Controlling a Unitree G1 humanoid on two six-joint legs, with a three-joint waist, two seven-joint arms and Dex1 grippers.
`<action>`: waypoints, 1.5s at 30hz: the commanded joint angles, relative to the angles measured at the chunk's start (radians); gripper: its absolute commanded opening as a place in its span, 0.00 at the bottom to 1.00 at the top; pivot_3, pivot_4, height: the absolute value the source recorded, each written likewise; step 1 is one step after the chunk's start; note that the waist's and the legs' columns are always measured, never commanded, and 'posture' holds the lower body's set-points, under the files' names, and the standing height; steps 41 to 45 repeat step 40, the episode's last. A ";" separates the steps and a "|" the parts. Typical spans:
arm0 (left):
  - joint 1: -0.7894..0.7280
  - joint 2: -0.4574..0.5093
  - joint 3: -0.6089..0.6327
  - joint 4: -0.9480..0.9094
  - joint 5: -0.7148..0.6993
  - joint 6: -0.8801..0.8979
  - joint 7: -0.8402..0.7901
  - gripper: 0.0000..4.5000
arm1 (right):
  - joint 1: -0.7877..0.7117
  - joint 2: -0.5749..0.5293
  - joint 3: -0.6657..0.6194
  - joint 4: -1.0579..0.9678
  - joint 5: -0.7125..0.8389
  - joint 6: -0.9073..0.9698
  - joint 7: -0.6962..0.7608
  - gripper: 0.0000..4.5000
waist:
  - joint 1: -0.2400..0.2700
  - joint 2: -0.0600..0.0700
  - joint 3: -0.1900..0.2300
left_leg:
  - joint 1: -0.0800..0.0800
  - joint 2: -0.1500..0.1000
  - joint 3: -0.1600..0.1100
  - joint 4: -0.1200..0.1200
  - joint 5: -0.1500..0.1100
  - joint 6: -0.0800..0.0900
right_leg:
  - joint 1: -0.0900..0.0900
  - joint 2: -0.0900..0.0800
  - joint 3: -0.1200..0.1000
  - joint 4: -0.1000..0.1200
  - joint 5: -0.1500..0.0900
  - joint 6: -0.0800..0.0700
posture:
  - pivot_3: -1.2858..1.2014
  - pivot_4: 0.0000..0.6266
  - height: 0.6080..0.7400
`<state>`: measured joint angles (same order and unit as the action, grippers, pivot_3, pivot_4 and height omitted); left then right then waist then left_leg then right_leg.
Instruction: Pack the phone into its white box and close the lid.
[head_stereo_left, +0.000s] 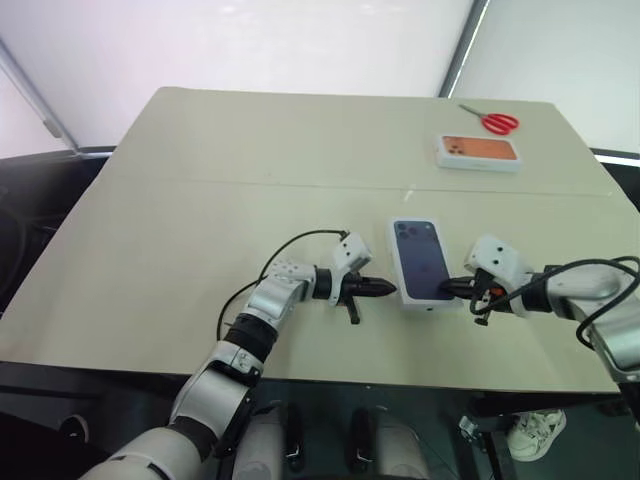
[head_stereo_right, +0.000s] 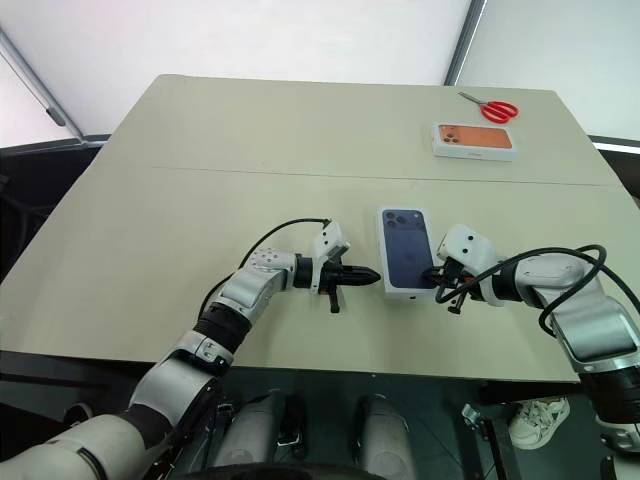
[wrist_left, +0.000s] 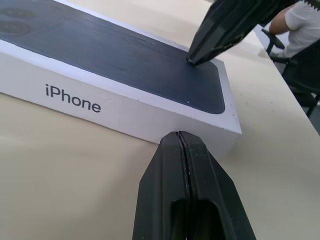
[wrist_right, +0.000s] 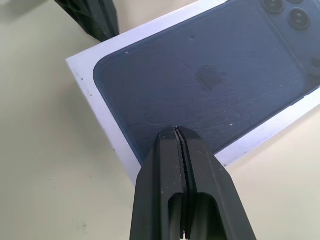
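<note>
The white box stands closed on the table in front of me, with the lid (head_stereo_left: 421, 260) on top showing its blue phone picture; "iPhone" is printed on the lid's long side (wrist_left: 72, 98). The phone is hidden. My left gripper (head_stereo_left: 390, 290) is shut, and its tip points at the lid's left side wall near the front corner. Whether it touches I cannot tell. My right gripper (head_stereo_left: 447, 287) is also shut. From the right it reaches over the lid's front end, tip resting on the blue picture (wrist_left: 192, 60). In the right wrist view that tip (wrist_right: 176, 129) lies inside the lid's edge.
A second white box with an orange phone picture (head_stereo_left: 478, 151) lies at the far right of the table, red scissors (head_stereo_left: 492, 122) just behind it. The table's front edge (head_stereo_left: 330, 375) runs on my side of both grippers. A seated person (wrist_left: 300, 20) is beyond the table.
</note>
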<state>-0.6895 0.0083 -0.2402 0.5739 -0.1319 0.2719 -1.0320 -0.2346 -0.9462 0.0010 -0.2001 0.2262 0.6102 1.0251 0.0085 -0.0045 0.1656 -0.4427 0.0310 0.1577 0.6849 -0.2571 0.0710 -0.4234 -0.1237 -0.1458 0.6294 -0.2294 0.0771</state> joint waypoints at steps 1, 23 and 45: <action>-0.031 0.027 0.077 -0.039 -0.055 0.023 0.031 0.00 | -0.039 0.057 -0.007 0.048 0.030 0.017 -0.028 0.01 | -0.008 0.000 0.000 | 0.000 0.000 0.000 0.000 0.000 0.000 | 0.000 0.000 0.000 0.000 0.001 0.002 | 0.52 0.24 0.98; 0.230 0.611 0.372 -0.517 -0.291 0.235 -0.068 1.00 | -0.163 0.127 -0.155 0.219 0.206 -0.182 0.111 0.99 | -0.019 0.004 0.003 | -0.002 -0.001 0.001 -0.002 0.005 -0.008 | -0.003 0.000 0.001 0.001 0.001 0.002 | 0.52 0.24 0.98; 0.559 0.772 0.602 -0.670 -0.374 0.302 0.045 1.00 | -0.122 0.064 -0.231 0.445 0.137 -0.374 0.101 0.99 | -0.019 0.008 0.006 | -0.002 -0.001 0.002 -0.003 0.003 -0.012 | -0.008 -0.002 0.002 0.000 -0.001 -0.002 | 0.52 0.24 0.98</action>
